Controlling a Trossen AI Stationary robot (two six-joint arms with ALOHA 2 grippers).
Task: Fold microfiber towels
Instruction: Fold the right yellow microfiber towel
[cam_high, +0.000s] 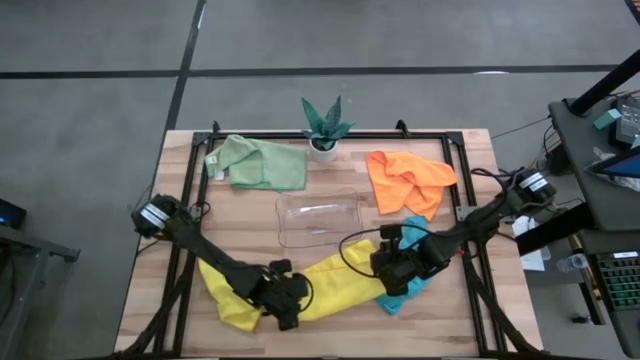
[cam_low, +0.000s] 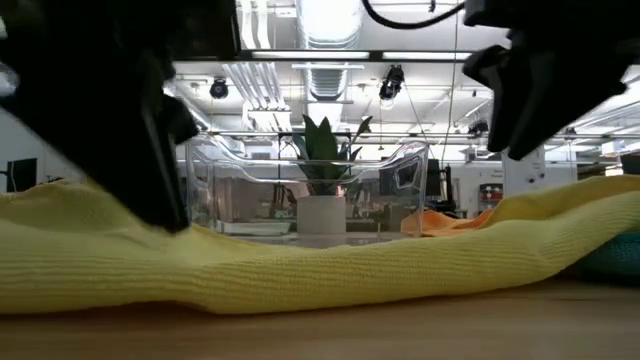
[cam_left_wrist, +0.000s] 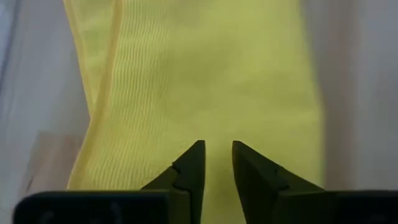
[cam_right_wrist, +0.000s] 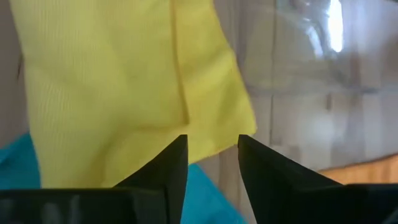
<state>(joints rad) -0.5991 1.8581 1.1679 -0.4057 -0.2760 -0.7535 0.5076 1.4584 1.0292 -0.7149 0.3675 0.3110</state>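
Note:
A yellow towel lies flat in a long band along the table's near side. My left gripper stands over its left part, pointing steeply down, open by a narrow gap with only cloth showing beyond it. My right gripper hangs open above the towel's right end, clear of it in the low view. A teal-blue towel lies partly under that end. A pale green towel and an orange one lie rumpled at the back. My left gripper comes down slanting from above onto the yellow towel's left part. In the low view its dark fingers reach the cloth's surface. I cannot tell whether they touch it. Cloth shows between the fingers.
A clear plastic tray stands at the table's middle, just beyond the yellow towel. A small potted plant stands at the far edge. A black frame runs around the table top.

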